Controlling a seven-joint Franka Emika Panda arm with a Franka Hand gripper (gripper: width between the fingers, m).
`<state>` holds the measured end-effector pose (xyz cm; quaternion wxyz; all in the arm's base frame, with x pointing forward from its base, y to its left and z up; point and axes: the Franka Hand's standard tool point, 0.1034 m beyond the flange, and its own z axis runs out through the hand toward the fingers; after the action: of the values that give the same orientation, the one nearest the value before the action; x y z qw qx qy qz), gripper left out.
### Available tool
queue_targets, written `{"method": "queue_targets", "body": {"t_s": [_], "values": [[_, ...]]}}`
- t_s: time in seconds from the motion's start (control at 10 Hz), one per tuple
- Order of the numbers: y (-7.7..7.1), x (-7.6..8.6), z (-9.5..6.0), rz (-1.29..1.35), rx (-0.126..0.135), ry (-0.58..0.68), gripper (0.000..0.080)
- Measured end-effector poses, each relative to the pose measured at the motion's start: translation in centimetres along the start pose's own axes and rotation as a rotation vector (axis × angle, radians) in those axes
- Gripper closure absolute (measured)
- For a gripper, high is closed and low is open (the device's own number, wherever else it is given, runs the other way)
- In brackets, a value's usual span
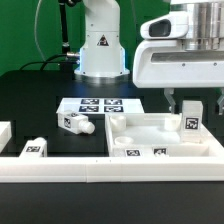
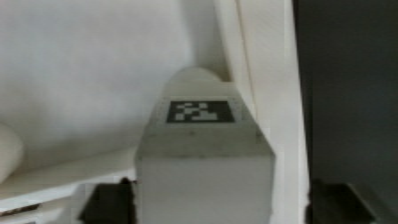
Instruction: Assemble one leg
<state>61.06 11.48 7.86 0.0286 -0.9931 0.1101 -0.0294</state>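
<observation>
While above the panel [image 1: 150,135], jaws [image 1: 190,103] closing around an upright tagged leg [image 1: 190,119]; still wide apart.

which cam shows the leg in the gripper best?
Wrist view: the leg fills the frame, tag readable, between the fingers. In the exterior view the gripper closes around it over the panel; only its tagged face shows, small.

The arm reaches in from the exterior view's right, its wrist pointing straight down. The gripper [image 1: 191,107] hangs low, its two fingers [image 1: 176,104] vertical and set wide, seemingly closing around something between them, though the grip is hard to confirm.
</observation>
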Motion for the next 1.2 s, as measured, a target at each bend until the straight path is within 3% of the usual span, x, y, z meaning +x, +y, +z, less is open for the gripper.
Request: {"method": "queue_targets", "body": {"t_s": [0.1, 0.2, 0.5, 1.2], "values": [[0.03, 0.01, 0.00, 0.000, 0.000, 0.000, 0.0420], [0.22, 0.08, 0.01, 0.003, -0.002, 0.000, 0.0512], [0.32, 0.06, 0.03, 0.068, 0.001, 0.003, 0.0512], [0.99, -0.32, 0.08, 0.837, 0.032, -0.003, 0.0512]]}}
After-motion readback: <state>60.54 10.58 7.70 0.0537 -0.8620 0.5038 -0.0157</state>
